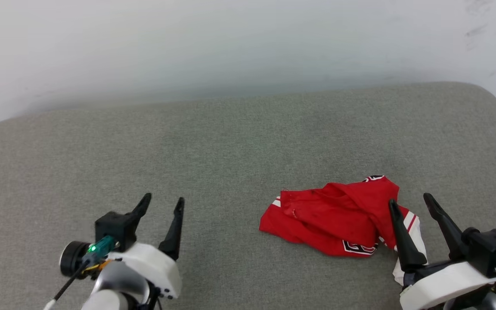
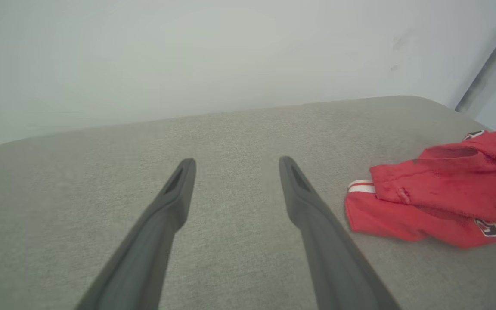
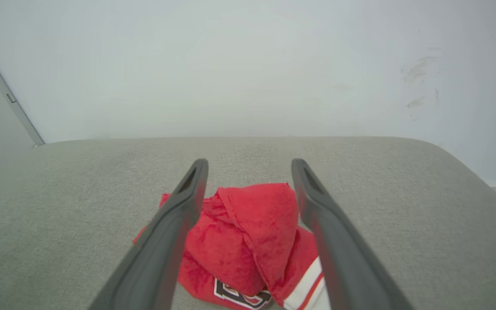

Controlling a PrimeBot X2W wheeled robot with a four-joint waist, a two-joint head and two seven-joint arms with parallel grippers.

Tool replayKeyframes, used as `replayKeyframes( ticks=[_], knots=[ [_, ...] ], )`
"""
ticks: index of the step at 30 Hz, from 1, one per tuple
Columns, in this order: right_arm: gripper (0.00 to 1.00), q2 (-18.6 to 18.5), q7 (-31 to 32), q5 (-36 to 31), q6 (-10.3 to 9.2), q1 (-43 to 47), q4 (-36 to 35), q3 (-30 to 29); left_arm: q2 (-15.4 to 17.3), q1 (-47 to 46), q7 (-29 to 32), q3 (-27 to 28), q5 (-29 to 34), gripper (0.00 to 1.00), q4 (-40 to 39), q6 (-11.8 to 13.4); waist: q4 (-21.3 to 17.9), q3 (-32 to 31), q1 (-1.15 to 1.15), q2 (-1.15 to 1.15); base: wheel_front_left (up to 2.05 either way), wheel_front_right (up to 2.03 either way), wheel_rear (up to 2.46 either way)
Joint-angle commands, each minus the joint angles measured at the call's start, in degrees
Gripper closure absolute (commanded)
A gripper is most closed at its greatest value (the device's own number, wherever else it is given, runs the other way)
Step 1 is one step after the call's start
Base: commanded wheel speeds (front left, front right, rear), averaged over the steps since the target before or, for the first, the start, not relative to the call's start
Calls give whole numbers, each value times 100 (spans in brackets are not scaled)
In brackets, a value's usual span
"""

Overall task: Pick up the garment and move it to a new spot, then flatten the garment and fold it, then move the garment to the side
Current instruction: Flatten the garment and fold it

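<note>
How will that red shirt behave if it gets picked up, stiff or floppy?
Probably floppy: the shirt lies crumpled in soft folds, so it would likely drape from a single pinch. Likely light, as it looks like thin cloth. Pushed across the grey fabric surface, it would probably bunch up rather than slide.

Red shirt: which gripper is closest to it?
The right gripper, whose fingers are right at the crumpled red shirt; the left gripper sits apart over bare grey cushion.
</note>
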Motion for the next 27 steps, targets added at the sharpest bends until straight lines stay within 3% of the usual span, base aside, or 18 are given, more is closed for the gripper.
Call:
replayKeyframes(
  ticks=[1, 12, 22, 27],
  knots=[
    [0, 28, 26, 22, -2, -42, -99, 40, 4, -174, 113, -96, 24, 0, 11, -64, -103, 109, 0, 0, 0, 0, 0],
    [0, 78, 13, 73, -2, -279, -565, 276, -126, -1769, 1472, -1092, -257, 0, 517, -505, -589, 842, 0, 0, 0, 0, 0],
    [0, 86, -195, 218, -2, -528, -351, 325, 103, -2768, 2946, -2194, -1131, 0, 1164, -558, -899, 1425, 0, 0, 0, 0, 0],
    [0, 86, -328, 318, -2, -609, -186, 350, 363, -3077, 3323, -2664, -1571, 0, 1267, -559, -986, 1545, 0, 0, 0, 0, 0]
  ],
)
